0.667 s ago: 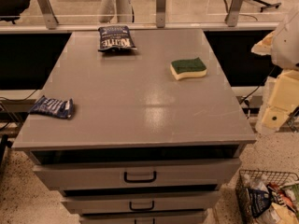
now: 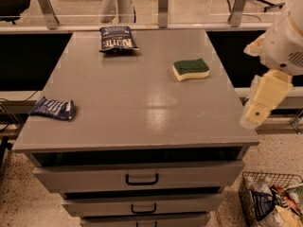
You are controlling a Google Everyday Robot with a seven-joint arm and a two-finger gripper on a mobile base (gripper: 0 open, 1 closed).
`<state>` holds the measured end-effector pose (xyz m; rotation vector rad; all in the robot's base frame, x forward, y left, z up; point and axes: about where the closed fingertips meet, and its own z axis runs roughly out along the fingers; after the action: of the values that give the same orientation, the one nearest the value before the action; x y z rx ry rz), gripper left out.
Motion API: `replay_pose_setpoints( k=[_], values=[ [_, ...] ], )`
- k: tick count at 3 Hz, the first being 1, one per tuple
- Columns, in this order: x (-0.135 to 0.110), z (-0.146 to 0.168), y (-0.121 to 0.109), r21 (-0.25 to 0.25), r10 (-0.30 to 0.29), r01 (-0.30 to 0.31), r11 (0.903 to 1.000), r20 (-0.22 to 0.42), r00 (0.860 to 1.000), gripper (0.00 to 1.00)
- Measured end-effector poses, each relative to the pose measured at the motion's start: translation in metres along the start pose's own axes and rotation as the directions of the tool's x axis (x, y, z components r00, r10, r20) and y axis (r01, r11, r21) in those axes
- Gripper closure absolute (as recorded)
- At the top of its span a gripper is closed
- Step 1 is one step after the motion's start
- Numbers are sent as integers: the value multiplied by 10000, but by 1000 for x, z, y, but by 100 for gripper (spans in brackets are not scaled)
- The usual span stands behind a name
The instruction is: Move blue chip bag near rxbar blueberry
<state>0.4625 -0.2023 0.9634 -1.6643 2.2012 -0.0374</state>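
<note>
The blue chip bag (image 2: 117,38), dark navy with white block lettering, lies at the far edge of the grey cabinet top (image 2: 137,103), left of centre. The rxbar blueberry (image 2: 53,109), a small flat blue wrapper, lies near the left edge toward the front. My gripper (image 2: 259,109), a cream-coloured part hanging from the white arm (image 2: 284,41), is off the right side of the cabinet top. It is far from both items and holds nothing that I can see.
A green and yellow sponge (image 2: 191,69) lies right of centre toward the back. Metal posts and a glass rail (image 2: 163,6) run behind the top. Drawers (image 2: 142,178) are below. A wire basket (image 2: 270,200) of snack packs stands on the floor at the front right.
The arm and gripper have shifted slightly left, closer to the cabinet's right edge. The items on the top have not moved.
</note>
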Motion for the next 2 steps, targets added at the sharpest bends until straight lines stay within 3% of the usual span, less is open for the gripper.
replay_pose_setpoints(
  k=[1, 2],
  values=[
    [-40, 40, -42, 242, 189, -215, 9995, 1057, 9942, 0],
    [-91, 71, -92, 596, 125, -255, 9979, 2084, 9780, 0]
  ],
)
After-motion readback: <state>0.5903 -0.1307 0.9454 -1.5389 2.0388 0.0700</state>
